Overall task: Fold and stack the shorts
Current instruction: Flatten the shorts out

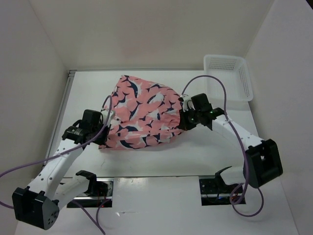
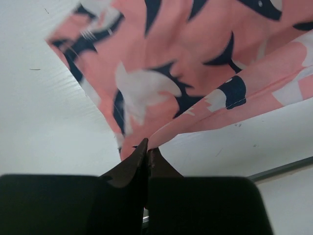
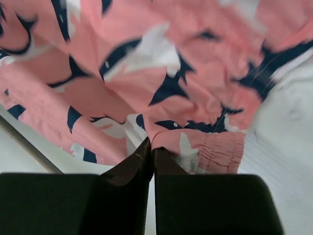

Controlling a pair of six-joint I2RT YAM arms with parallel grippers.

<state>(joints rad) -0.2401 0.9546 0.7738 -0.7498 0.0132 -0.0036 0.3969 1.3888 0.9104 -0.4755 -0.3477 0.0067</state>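
Observation:
The salmon-pink shorts (image 1: 144, 111) with navy-and-white whale shapes hang stretched between both grippers over the middle of the table. My left gripper (image 1: 103, 123) is shut on the shorts' left edge; in the left wrist view the cloth (image 2: 186, 73) runs from the closed fingertips (image 2: 148, 147). My right gripper (image 1: 184, 117) is shut on the right edge next to the gathered waistband (image 3: 220, 152); the pinch shows in the right wrist view (image 3: 151, 145). The drawstring is not visible.
A white plastic mesh basket (image 1: 229, 76) stands at the back right corner of the table. The table's metal edge strip (image 1: 62, 112) runs along the left side. White walls enclose the table on three sides.

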